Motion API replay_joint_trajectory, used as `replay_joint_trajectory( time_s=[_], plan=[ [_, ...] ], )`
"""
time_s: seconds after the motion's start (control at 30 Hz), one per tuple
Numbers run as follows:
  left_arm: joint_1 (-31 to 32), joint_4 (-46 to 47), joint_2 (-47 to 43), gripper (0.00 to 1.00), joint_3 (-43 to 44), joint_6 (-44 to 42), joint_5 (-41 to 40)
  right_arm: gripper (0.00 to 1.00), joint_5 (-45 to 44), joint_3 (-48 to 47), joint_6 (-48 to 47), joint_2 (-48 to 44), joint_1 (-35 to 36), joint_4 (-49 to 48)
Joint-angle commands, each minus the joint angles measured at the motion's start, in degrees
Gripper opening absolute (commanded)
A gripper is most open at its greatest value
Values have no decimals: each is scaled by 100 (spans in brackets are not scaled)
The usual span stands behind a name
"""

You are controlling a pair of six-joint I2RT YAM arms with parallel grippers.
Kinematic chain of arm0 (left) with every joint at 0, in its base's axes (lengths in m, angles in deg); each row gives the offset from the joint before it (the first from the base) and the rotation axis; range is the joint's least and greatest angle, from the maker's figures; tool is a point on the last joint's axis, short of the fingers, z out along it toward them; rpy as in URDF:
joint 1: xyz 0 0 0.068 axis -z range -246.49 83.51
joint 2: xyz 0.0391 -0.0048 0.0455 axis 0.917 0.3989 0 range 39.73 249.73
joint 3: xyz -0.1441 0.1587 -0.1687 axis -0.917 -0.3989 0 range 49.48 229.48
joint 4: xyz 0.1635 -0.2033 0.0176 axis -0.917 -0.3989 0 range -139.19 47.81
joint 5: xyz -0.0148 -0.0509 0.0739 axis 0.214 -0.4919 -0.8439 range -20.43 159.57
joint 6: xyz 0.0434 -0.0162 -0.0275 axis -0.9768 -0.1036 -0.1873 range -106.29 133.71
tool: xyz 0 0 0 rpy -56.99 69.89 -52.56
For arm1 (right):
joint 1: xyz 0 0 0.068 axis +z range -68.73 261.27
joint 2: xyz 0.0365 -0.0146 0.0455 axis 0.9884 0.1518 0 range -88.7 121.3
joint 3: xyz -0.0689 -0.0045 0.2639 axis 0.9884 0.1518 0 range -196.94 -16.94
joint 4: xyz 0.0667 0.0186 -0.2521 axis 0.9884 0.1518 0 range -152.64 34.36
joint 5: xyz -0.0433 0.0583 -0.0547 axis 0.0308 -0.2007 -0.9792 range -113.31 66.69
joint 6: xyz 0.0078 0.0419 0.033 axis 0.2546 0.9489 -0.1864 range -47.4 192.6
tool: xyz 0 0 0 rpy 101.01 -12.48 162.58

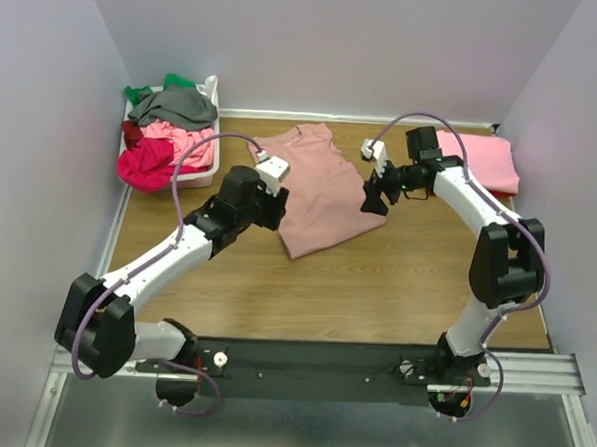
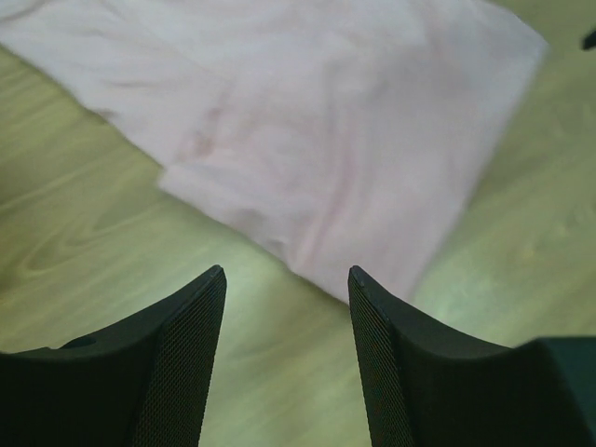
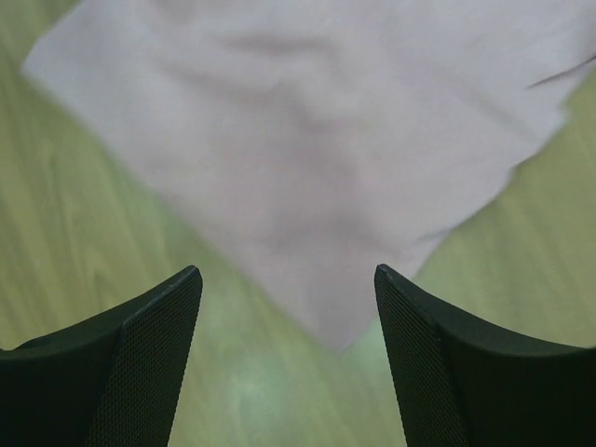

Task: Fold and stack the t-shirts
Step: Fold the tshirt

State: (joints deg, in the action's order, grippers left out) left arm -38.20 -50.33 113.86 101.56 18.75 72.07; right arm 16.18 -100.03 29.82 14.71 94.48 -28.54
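**Operator:** How do my jaws stand?

**Spotter:** Your left gripper (image 2: pixel 286 275) is parted with nothing between its fingers. Your right gripper (image 3: pixel 287 272) gapes wider and is just as empty. Both hang over the dusty-pink t-shirt (image 1: pixel 315 189), your left at its left edge and your right at its right edge.

**Operator:** Where does the shirt lie, and is there any writing on it?

**Spotter:** It's flat in the middle of the table (image 1: pixel 376 278), collar toward the back wall. The cloth looks plain, though both your wrist views are blurred, so I can't read any print or label.

**Operator:** And the others?

**Spotter:** A bright pink t-shirt (image 1: pixel 487 161) lies folded at your far right. At your far left, the white basket (image 1: pixel 213 89) holds a heap: a grey tee (image 1: pixel 180 102), a green tee (image 1: pixel 176 80) and a red tee (image 1: pixel 146 163).
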Motion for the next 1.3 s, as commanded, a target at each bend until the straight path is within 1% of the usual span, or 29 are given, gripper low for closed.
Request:
replay_joint_trajectory(
  time_s=[0.0,0.03,0.07,0.13,0.17,0.23,0.27,0.3,0.33,0.37,0.47,0.63,0.73,0.77,0.83,0.87,0.9,0.97,1.0,1.07,1.17,1.2,1.27],
  plan=[
    [676,514,-784,63,-434,-904,-283,82,350,513,-1217,-261,-344,518],
    [1078,715,-942,64,-574,-1535,-555,82,323,348,-1006,-200,-424,527],
    [1204,1266,-1283,64,-924,-1898,-671,82,271,242,-543,-34,-555,535],
    [1292,1814,-1567,69,-1295,-2418,-488,82,77,39,-40,230,-635,536],
    [1284,2164,-1716,70,-1531,-2750,-279,82,60,-118,389,345,-653,527],
    [1293,2177,-1726,69,-1569,-2903,82,79,-107,-234,840,723,-662,509],
    [1293,2089,-1691,68,-1551,-2929,223,78,-142,-347,1068,872,-671,509],
    [1327,1862,-1621,68,-1508,-2964,503,76,-299,-392,1497,1091,-662,500],
    [1363,1764,-1595,67,-1516,-3008,593,75,-371,-453,1666,1215,-671,474],
    [1511,1633,-1594,67,-1603,-3078,515,74,-415,-506,1894,1303,-662,448],
    [1836,1597,-1743,67,-1814,-3245,24,71,-573,-638,2194,1611,-662,404],
    [1890,1702,-2139,67,-1938,-3412,-48,69,-907,-630,2362,1778,-662,325],
    [1899,1754,-2297,67,-2113,-3658,83,62,-732,-428,2380,1814,-671,342],
    [1908,1763,-2332,67,-2140,-3729,145,55,-653,-349,2371,1770,-671,351],
    [1917,1781,-2368,67,-2175,-3817,180,47,-425,-147,2345,1700,-671,403],
    [1917,1798,-2377,67,-2175,-4017,189,44,-354,37,2310,1665,-671,456],
    [1917,1816,-2368,67,-2166,-4106,207,34,-302,108,2205,1603,-662,526],
    [1917,1816,-2333,68,-2123,-4282,198,23,-248,240,2064,1533,-662,790],
    [1917,1781,-2254,68,-2035,-4379,181,10,-266,406,1951,1393,-671,860],
    [1917,1711,-2184,68,-1938,-4467,224,2,-371,679,1888,1164,-680,940],
    [1926,1553,-2095,66,-1841,-4555,487,1,-459,1311,1739,602,-671,1010],
    [1934,1552,-2095,66,-1859,-4573,549,1,-450,1678,1695,435,-680,1036],
    [1978,1561,-2122,66,-1894,-4608,707,3,-442,1970,1572,32,-671,1264]
  ],
)
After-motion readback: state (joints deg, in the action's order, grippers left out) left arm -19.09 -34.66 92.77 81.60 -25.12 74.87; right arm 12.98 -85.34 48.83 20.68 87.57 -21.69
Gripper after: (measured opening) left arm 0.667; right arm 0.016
